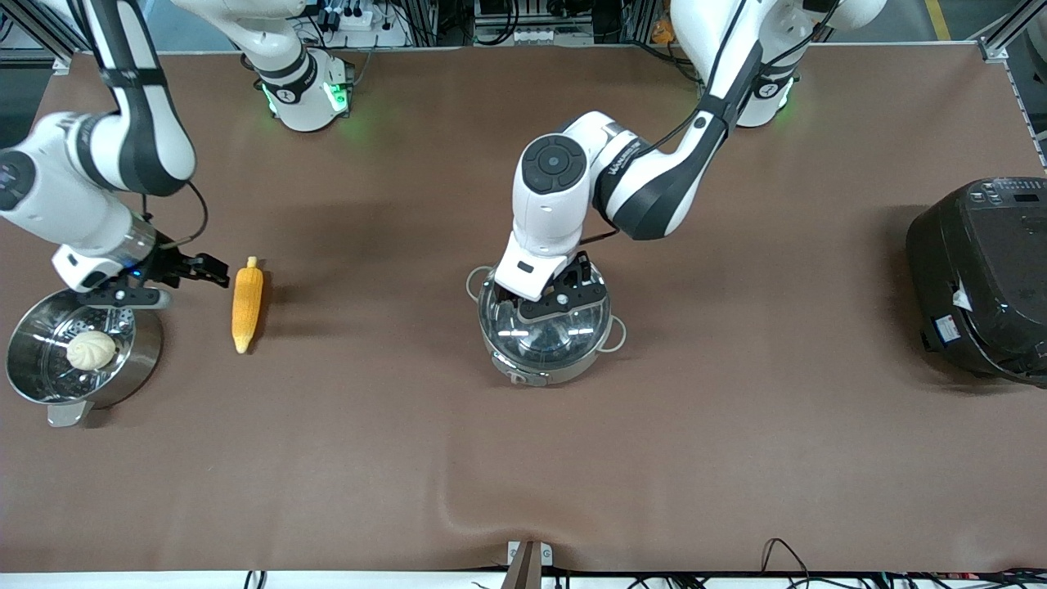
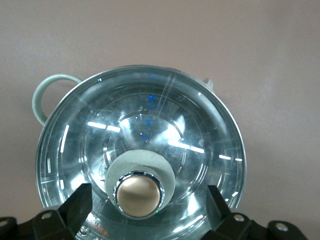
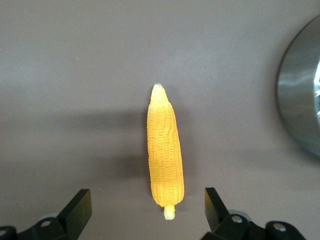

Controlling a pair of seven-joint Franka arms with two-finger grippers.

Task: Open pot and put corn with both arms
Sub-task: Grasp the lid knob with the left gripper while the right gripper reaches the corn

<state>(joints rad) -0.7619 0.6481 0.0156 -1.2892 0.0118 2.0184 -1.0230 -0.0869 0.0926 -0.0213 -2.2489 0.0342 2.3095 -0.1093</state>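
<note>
Both grippers spread, each poised over its target
Left gripper (image 2: 145, 205) straddles the lid's knob (image 2: 138, 195) on the pot (image 1: 545, 327); right gripper (image 3: 147, 207) over the corn (image 3: 165, 150); front and right wrist views show the steamer pot (image 1: 78, 348)

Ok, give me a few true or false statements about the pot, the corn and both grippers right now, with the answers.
1. The glass lid is on the pot. True.
2. The left gripper is open around the lid's knob. True.
3. The corn is inside the pot. False: it lies on the table.
4. The right gripper is shut on the corn. False: it is open over it.
5. The white bun sits in the steamer pot. True.
</note>
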